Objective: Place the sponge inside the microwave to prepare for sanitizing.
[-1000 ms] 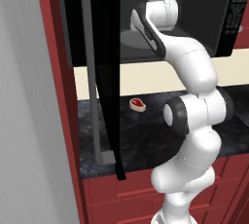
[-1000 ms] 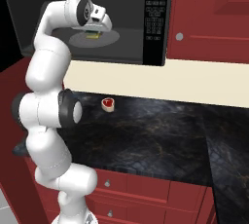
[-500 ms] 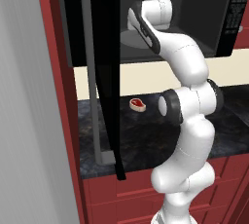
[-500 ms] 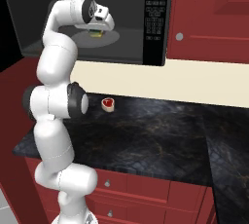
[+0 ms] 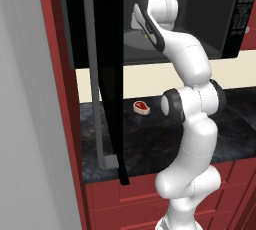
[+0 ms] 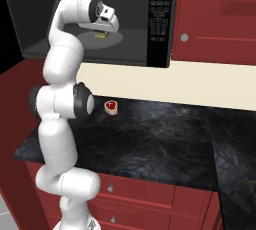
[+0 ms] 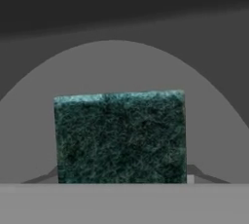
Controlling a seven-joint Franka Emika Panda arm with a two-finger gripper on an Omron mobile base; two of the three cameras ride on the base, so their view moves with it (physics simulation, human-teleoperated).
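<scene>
One sponge (image 7: 119, 138), coarse green fibre top | smooth round turntable (image 7: 116, 67) | gripper (image 6: 106, 30) holding sponge

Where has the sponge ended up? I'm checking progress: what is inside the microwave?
The sponge is held just above the turntable inside the open microwave. The arm covers part of the cavity, and the sponge hides the plate beneath it.

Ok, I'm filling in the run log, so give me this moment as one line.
stage: placing | sponge: held just above turntable in microwave | gripper: holding sponge | door: open | steak: on counter
</scene>
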